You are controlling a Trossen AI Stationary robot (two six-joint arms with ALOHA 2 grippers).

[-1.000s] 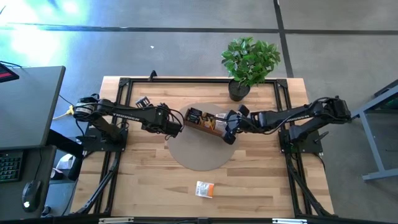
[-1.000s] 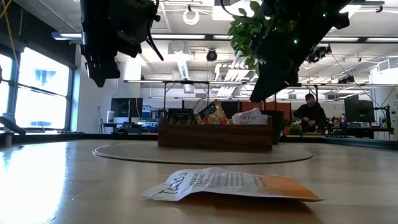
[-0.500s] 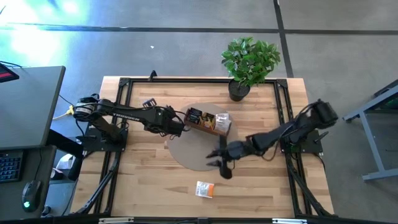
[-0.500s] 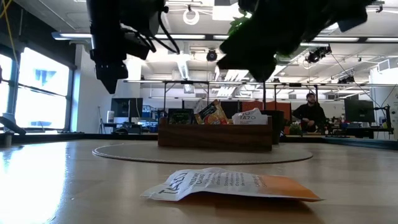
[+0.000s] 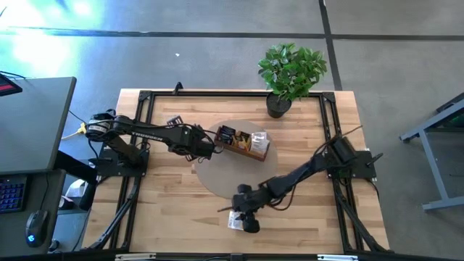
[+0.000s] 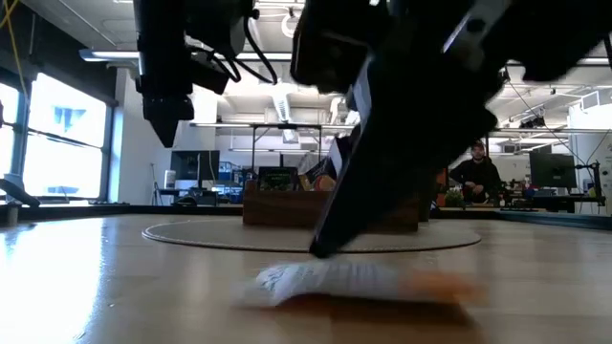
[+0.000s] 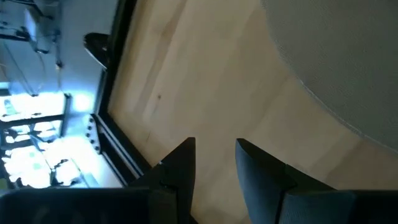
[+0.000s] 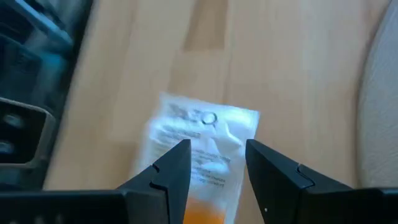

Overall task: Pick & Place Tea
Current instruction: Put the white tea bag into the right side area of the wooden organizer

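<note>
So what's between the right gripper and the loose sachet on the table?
Nothing: in the right wrist view, the right gripper hangs open directly over the sachet.

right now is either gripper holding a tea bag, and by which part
Nothing is held. The right gripper is open just above the loose tea bag on the table; the left gripper is empty near the tray.

I see one white-and-orange tea sachet point(image 5: 237, 220) flat on the table, 6 o'clock. More sachets point(image 5: 250, 141) stand in the tray.

The right pincer point(image 5: 243, 220) has swung from the tray point(image 5: 244, 143) down over the lone sachet point(image 5: 235, 220).
</note>
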